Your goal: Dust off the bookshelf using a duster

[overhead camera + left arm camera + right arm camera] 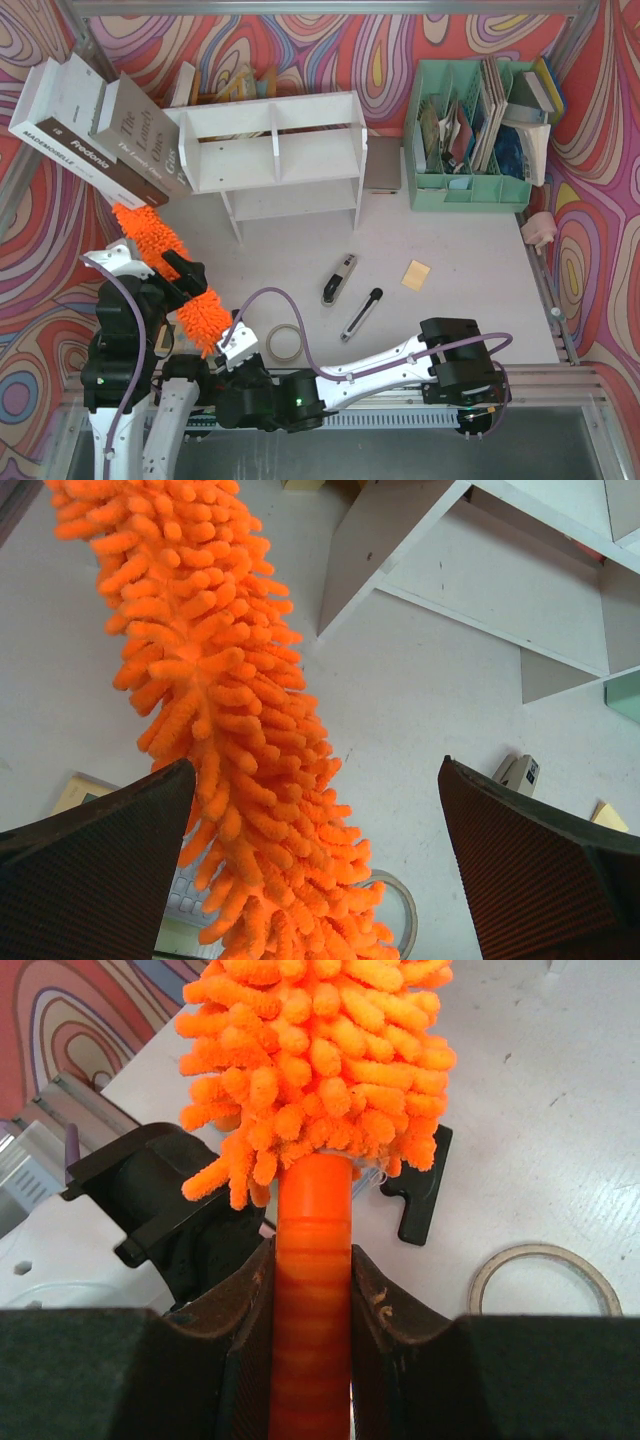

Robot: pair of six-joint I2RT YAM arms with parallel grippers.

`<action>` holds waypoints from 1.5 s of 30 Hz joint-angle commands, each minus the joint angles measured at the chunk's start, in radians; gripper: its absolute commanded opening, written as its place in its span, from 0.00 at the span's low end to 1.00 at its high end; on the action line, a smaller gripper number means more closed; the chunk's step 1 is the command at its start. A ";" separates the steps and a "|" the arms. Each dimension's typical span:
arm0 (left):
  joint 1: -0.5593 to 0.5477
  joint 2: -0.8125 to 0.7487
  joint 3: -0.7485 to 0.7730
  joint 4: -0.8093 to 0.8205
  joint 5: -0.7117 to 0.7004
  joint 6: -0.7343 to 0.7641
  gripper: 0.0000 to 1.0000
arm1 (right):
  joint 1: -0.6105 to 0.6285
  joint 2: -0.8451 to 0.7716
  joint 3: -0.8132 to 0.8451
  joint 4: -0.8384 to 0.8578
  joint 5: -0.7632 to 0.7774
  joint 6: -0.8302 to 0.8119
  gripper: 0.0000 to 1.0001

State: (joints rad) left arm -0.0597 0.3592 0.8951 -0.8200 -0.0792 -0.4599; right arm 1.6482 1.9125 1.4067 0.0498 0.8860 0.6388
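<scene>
The orange fluffy duster (150, 240) is held slanted above the near left of the table, its tip close to the leaning books. My right gripper (228, 350) is shut on its orange plastic handle (313, 1290), just below the fluffy head (320, 1050). My left gripper (185, 275) is open, its jaws set wide on either side of the duster's middle (220, 680), which runs closer to the left finger (100, 860). The white two-tier bookshelf (275, 150) stands at the back centre, apart from the duster; its near corner also shows in the left wrist view (400, 540).
Large books (90, 125) lean at the back left against the shelf. A mint green file organiser (475, 130) stands at the back right. A tape ring (283, 342), two black-handled tools (340, 278) (360, 313) and a yellow note (416, 275) lie mid-table.
</scene>
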 commanded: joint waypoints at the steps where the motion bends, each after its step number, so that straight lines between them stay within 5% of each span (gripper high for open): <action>1: 0.004 -0.002 -0.010 0.007 -0.003 0.001 0.98 | 0.004 -0.030 0.005 0.092 0.087 -0.030 0.00; 10: 0.004 -0.002 -0.010 0.007 -0.002 0.001 0.98 | 0.002 -0.039 0.103 -0.507 0.358 0.573 0.00; 13: 0.004 -0.001 -0.011 0.007 -0.003 0.001 0.98 | 0.002 -0.031 0.122 -0.608 0.369 0.655 0.00; 18: 0.004 0.001 -0.010 0.007 -0.003 0.000 0.98 | 0.002 -0.038 0.090 -0.461 0.332 0.507 0.00; 22: 0.004 0.000 -0.010 0.006 -0.004 0.000 0.98 | 0.001 -0.088 -0.060 0.059 0.172 0.107 0.00; 24: 0.004 -0.001 -0.010 0.006 -0.004 0.000 0.98 | 0.000 -0.093 -0.096 0.186 0.110 -0.009 0.00; 33: 0.004 -0.002 -0.011 0.005 -0.006 0.000 0.98 | -0.005 0.029 0.048 0.172 0.001 -0.144 0.00; 45: 0.004 -0.005 -0.011 0.009 -0.007 0.001 0.98 | -0.065 0.074 0.096 -0.081 -0.121 0.042 0.00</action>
State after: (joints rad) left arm -0.0597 0.3592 0.8948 -0.8200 -0.0792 -0.4599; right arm 1.5867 1.9709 1.4582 0.0170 0.8097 0.6445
